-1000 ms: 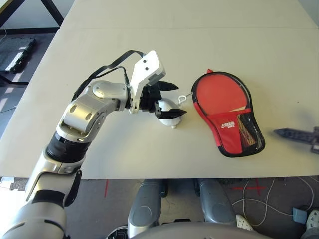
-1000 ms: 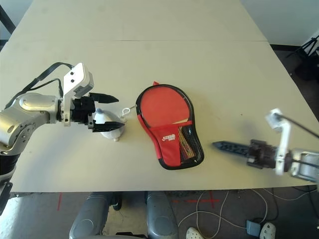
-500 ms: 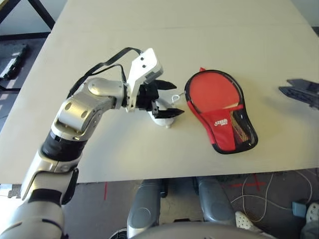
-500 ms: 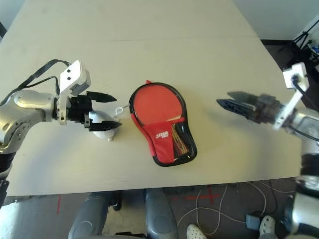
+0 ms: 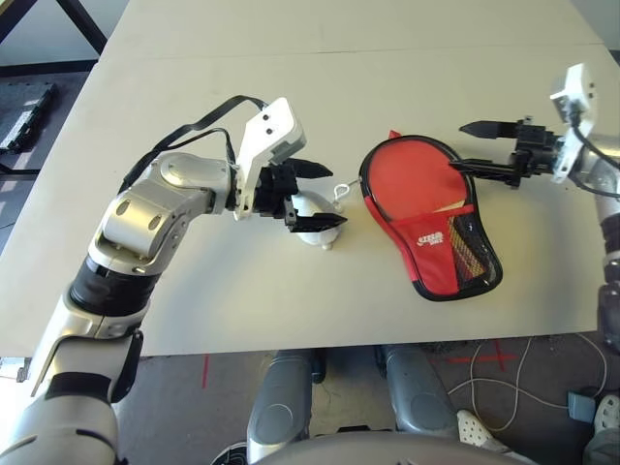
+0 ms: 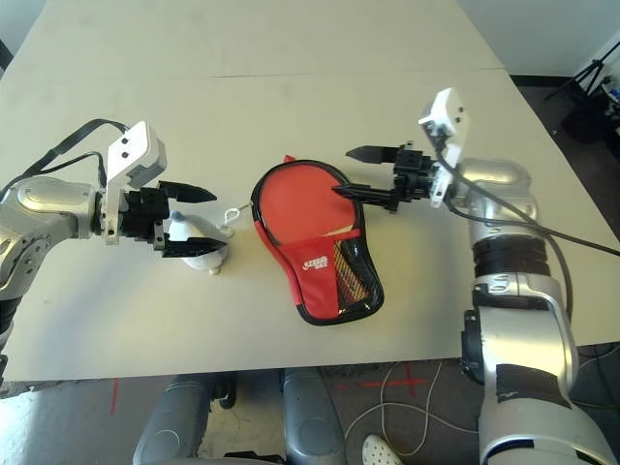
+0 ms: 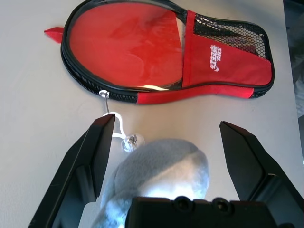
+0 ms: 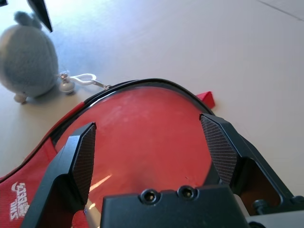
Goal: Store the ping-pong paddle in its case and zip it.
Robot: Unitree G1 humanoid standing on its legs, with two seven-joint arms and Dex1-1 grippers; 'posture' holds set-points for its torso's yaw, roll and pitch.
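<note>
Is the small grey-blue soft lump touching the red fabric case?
Apart. In the left wrist view, bare table separates the soft lump from the case.

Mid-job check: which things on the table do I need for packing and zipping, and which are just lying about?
For the job:
- ping-pong paddle, lying in the open case
- case, unzipped
- zip pull

Lying about:
- grey-blue soft toy on a white cord clipped to the zip pull

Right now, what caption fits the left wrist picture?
Open left end effector straddling a grey plush toy, facing the red case with the paddle inside, unzipped.
</note>
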